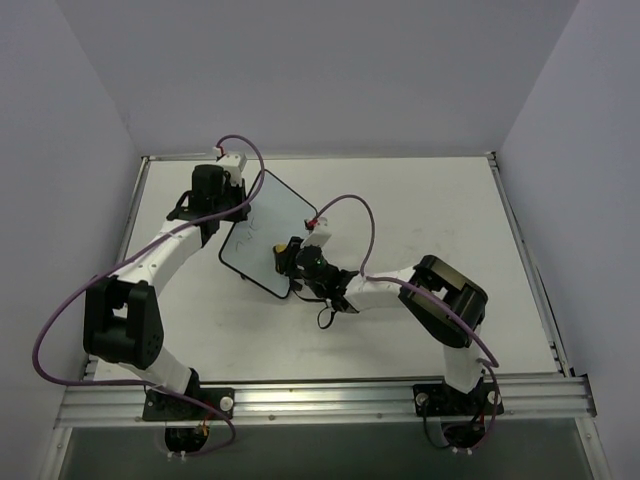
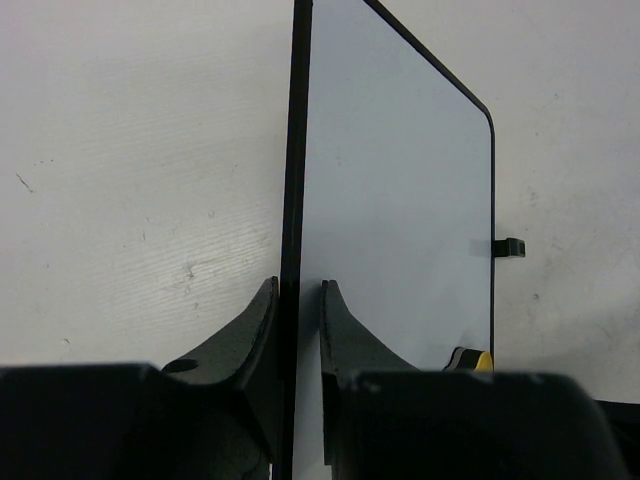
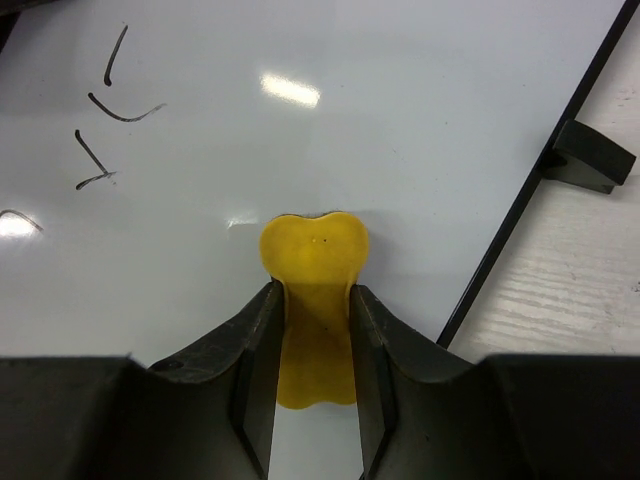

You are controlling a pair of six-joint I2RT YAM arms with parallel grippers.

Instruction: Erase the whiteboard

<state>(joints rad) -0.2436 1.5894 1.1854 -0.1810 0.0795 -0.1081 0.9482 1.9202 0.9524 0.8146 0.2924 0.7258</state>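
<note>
- Whiteboard [image 1: 268, 232] on the left-centre part of the table [image 1: 430, 220], turned diagonal in the top view, right between the two arms.
- Pinched along its thin black frame by the left gripper [image 2: 298, 290], one finger on each face, jaws closed snug onto the edge.
- Seems lifted off the table on that side, but can't tell how steeply.
- Mostly clean white on the face, a couple of glare spots, plus a few dark pen strokes [image 3: 110, 110] up in the left corner of the right wrist view.
- Yellow eraser [image 3: 312, 250] squeezed between the fingers of the right gripper [image 3: 312, 295], rounded end poking out past the fingertips and apparently touching the board face.
- Sits well apart from those strokes, nearer the framed edge on the right.
- Small black foot [image 3: 585, 160] sticking out from the frame over the bare table.
- Purple cables [image 1: 350, 205] looping off both arms, nothing fancy.
</note>
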